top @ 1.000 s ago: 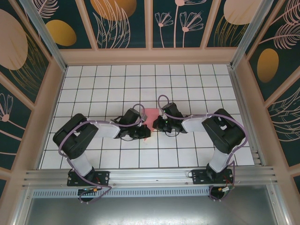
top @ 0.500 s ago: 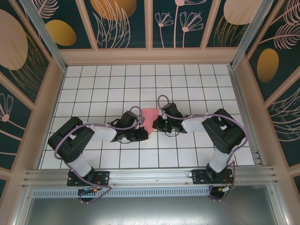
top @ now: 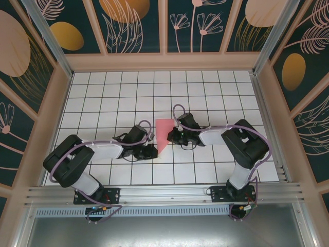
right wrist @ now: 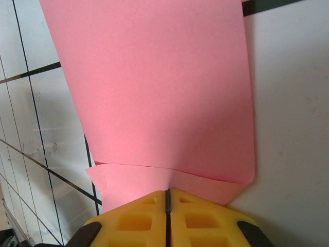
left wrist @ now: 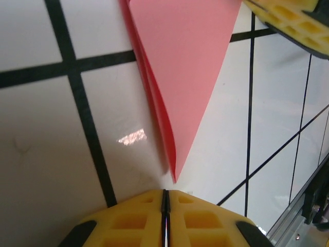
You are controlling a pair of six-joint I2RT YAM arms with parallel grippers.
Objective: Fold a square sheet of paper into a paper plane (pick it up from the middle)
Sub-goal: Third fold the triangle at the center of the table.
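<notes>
The salmon-pink folded paper dart [top: 163, 131] lies flat in the middle of the white gridded worktop [top: 103, 98], its point toward the near side. The right tool [top: 171, 136], fingers pressed together, touches the dart's right edge. The left tool [top: 153, 153], also closed and holding nothing, sits just left of the near tip.

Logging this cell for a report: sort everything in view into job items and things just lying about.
Job:
paper, folded to a point
left gripper
right gripper

Just there:
table
patterned walls
metal rail
</notes>
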